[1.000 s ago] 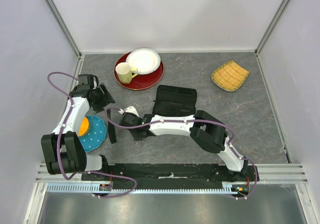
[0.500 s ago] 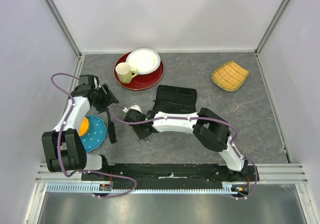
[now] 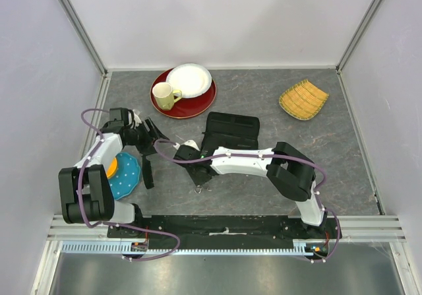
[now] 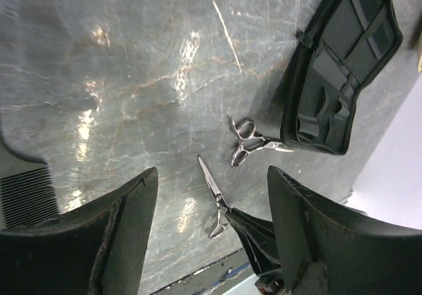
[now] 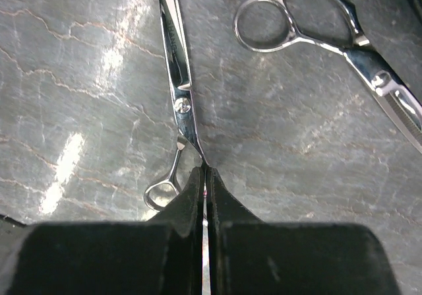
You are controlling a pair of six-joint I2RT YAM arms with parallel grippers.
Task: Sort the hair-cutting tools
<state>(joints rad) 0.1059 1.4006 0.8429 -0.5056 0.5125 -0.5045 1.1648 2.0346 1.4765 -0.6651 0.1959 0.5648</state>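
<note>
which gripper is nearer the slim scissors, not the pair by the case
Right. The right gripper is shut on the slim scissors near their ring handle; the left gripper hangs open, off to their left and apart from them.

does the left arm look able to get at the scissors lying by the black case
Probably yes: the left tool is open and the scissors lie bare beside the case. The right tool, shut on the other scissors, sits close by.

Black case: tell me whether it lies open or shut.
Open. The left wrist view shows the inside of the case facing up, with pockets and straps. One pair of scissors lies on the table beside its edge.
</note>
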